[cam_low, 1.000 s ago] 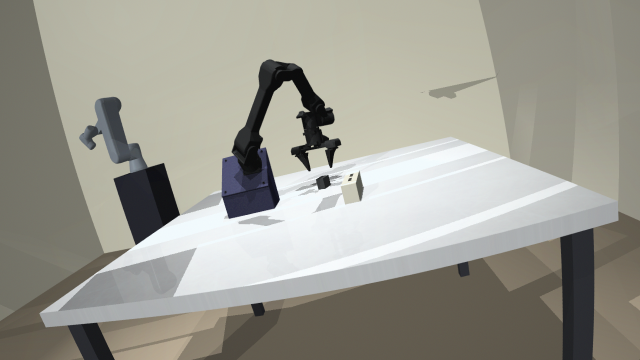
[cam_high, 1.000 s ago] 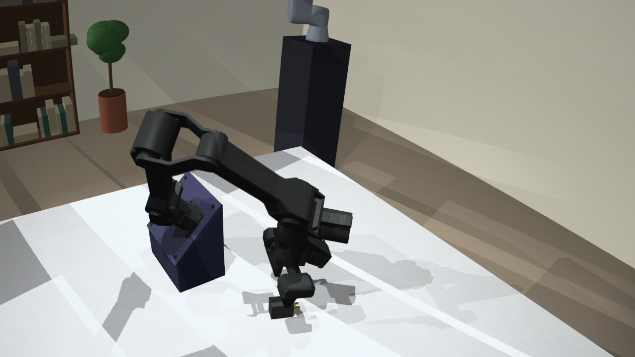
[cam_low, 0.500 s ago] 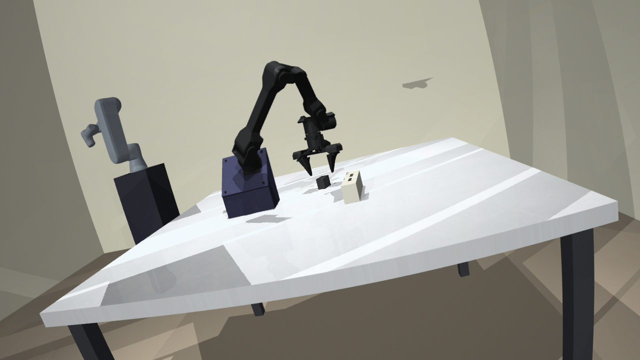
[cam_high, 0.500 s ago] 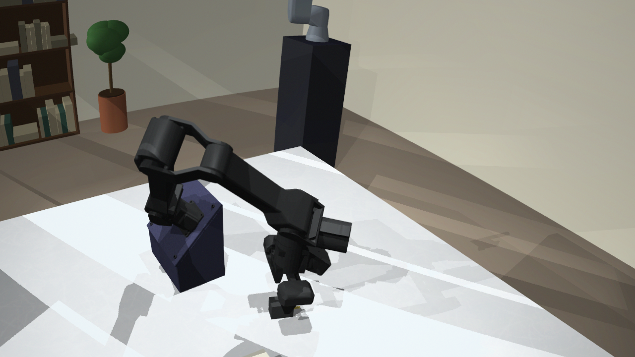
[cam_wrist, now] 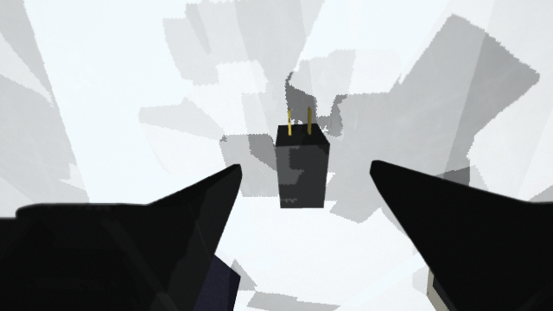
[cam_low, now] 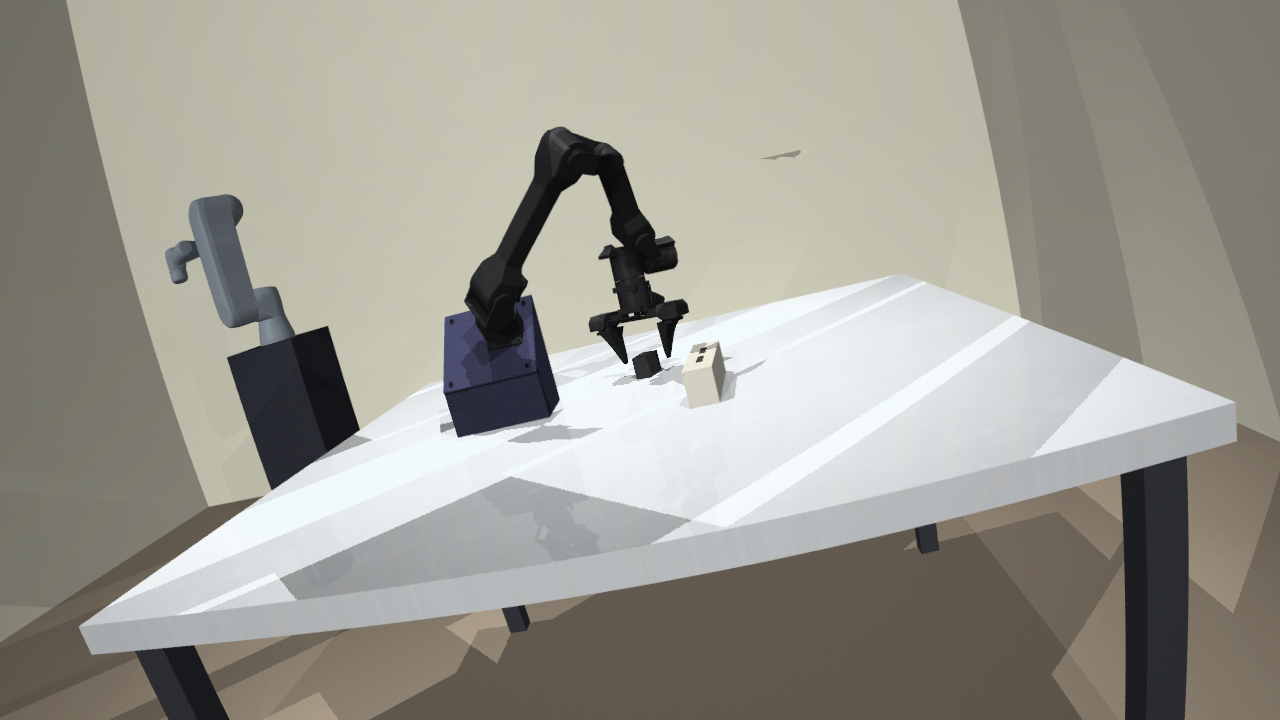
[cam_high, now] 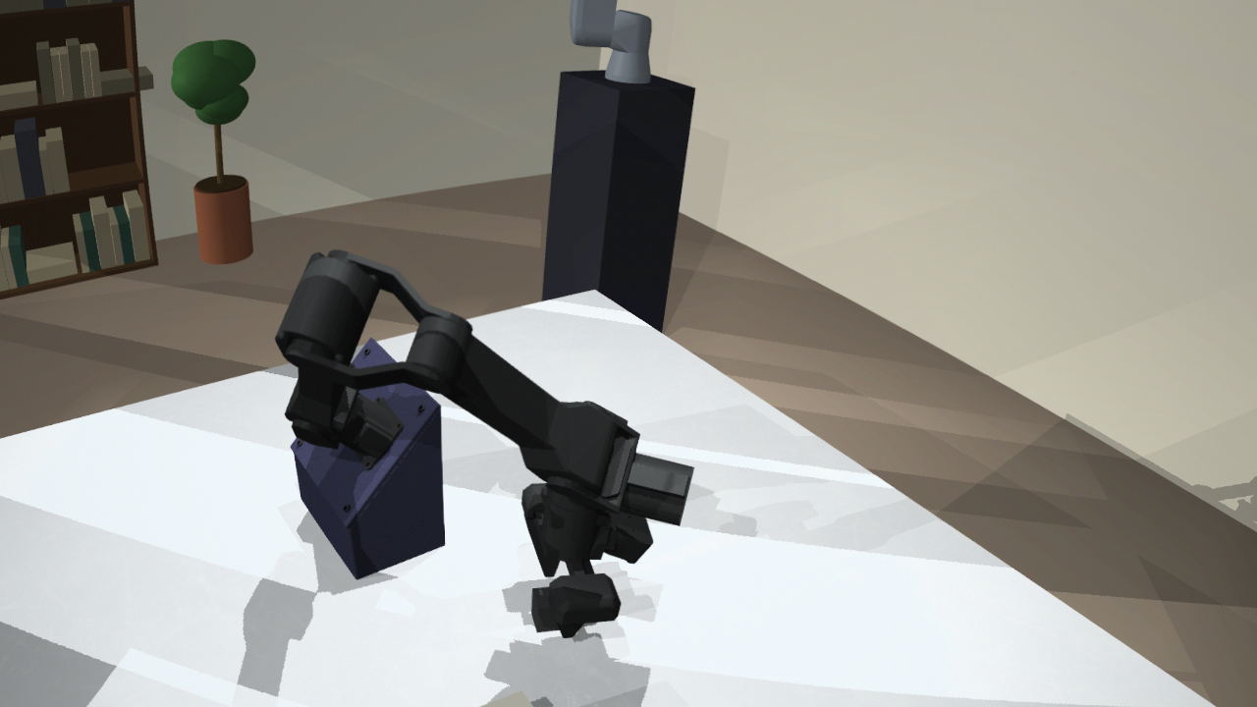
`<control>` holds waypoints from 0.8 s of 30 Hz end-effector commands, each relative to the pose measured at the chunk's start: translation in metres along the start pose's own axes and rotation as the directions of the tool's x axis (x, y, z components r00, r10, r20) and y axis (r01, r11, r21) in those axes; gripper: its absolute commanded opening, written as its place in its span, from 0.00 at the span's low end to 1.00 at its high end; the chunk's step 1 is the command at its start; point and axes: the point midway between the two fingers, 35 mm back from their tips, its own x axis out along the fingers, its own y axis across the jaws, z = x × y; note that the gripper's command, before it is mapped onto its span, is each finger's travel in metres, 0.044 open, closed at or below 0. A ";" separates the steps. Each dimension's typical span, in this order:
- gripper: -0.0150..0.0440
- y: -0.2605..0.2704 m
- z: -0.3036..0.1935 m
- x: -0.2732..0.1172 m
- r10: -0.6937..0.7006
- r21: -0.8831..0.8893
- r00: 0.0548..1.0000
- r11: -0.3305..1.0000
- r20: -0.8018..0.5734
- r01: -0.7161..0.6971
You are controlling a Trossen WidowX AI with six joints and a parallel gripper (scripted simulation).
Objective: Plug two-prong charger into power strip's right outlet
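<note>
Wrist view: the gripper [cam_wrist: 305, 168] is hanging spread wide and empty over the charger [cam_wrist: 302, 166] lying on the table [cam_wrist: 108, 86].

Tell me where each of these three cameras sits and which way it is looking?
Top: high in front of the arm, looking down and back toward its base; the arm hides the charger.
Exterior: low off the table's far side, facing the whole arm, the open gripper above the charger, the power strip beside it.
Wrist: on the gripper, looking down between both fingers at the charger.
Exterior and wrist share charger and fingers.
</note>
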 end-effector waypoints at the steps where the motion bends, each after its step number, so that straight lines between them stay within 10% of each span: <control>1: 1.00 0.002 -0.002 0.007 -0.001 -0.010 1.000 1.000 -0.006 0.001; 11: 1.00 0.002 -0.002 0.020 -0.002 -0.009 1.000 1.000 -0.008 0.002; 24: 0.49 0.001 0.000 0.017 0.000 0.000 1.000 1.000 -0.003 0.000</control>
